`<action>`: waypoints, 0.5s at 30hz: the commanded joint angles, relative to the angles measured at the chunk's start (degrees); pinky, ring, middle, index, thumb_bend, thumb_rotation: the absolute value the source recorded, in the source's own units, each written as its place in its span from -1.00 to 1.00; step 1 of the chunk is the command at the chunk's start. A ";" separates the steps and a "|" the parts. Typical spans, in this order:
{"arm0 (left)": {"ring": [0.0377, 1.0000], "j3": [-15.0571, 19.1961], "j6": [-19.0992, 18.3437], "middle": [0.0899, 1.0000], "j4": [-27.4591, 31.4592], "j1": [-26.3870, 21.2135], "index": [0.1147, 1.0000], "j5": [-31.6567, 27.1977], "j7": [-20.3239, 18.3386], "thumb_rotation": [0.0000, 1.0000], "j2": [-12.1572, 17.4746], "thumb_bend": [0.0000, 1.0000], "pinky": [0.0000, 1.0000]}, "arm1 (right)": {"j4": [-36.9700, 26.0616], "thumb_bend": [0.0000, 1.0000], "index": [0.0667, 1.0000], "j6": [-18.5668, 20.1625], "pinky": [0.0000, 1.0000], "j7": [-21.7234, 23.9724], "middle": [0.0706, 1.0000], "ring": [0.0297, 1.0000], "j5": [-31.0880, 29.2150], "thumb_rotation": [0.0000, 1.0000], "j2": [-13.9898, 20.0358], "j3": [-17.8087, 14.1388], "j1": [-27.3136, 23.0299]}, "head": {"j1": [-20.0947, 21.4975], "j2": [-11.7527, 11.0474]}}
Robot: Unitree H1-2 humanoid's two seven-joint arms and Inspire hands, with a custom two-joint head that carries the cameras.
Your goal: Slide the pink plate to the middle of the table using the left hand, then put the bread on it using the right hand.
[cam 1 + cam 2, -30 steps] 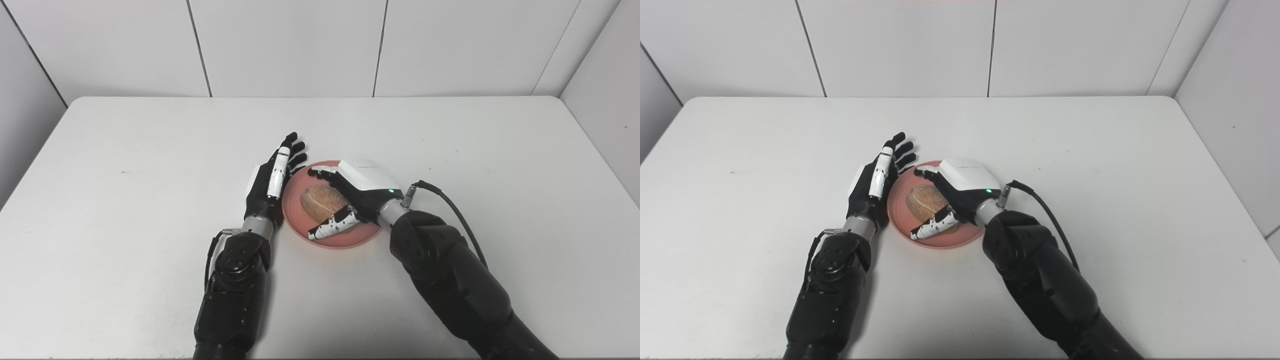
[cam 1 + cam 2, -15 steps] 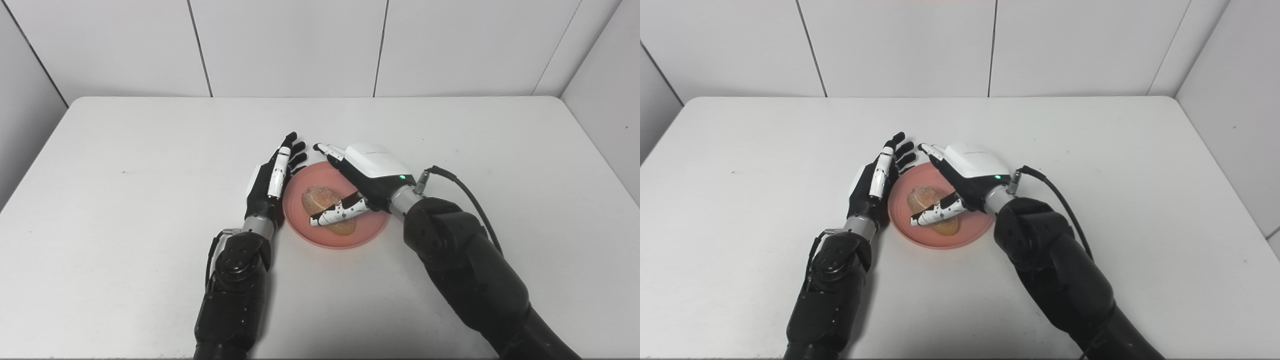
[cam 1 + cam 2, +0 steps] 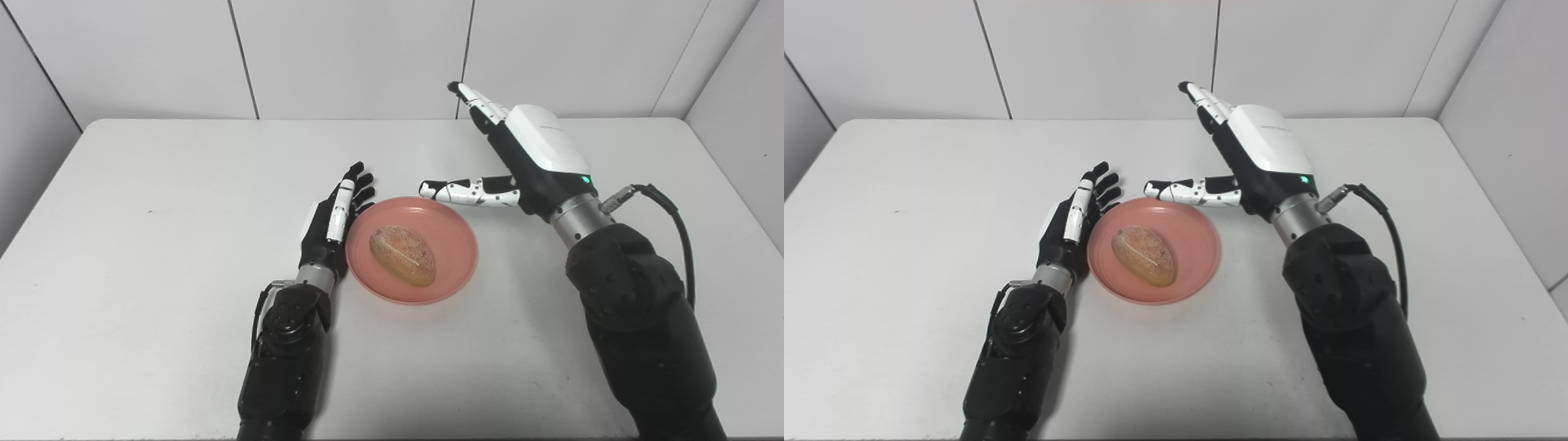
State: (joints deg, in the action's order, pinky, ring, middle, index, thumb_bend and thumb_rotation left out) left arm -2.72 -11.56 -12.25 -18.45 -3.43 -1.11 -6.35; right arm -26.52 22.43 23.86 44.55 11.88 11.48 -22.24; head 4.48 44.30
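Bread on the pink plate, both robot hands empty.

The bread [image 3: 402,255] lies on the pink plate [image 3: 456,245], which sits near the middle of the white desk [image 3: 153,245]. The left robot hand [image 3: 334,217] stands on edge at the plate's 9 o'clock, just beside its rim, with its fingers straight and slightly spread, pointing toward 12 o'clock and holding nothing; whether it touches the rim cannot be told. The right robot hand [image 3: 520,153] is raised above the desk at the plate's 1 o'clock, clear of plate and bread, fingers stretched toward 11 o'clock and the thumb [image 3: 468,190] splayed out toward 9 o'clock over the plate's far edge, with nothing in its grasp.
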 commanded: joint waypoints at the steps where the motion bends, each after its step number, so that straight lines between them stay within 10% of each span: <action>1: 0.78 -0.60 -0.07 0.78 0.23 0.03 0.76 1.24 0.32 1.00 0.12 -0.32 0.73 | 0.09 0.68 0.95 -2.28 0.57 -4.88 0.93 0.82 -2.87 0.66 -1.37 -2.62 1.02 | -0.08 0.05; 15: 0.92 -0.09 6.01 0.94 6.64 5.73 0.92 5.06 3.65 1.00 0.07 -0.26 0.90 | 12.11 0.47 0.97 -16.19 0.80 -25.70 0.96 0.92 -17.65 1.00 -9.65 -8.43 15.82 | 0.74 -1.12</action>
State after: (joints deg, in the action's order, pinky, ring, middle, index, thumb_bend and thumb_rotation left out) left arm -2.96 -6.69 -7.12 -12.46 0.53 1.41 -6.50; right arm -13.81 11.29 0.47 28.13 2.64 3.19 -5.08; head 5.27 43.15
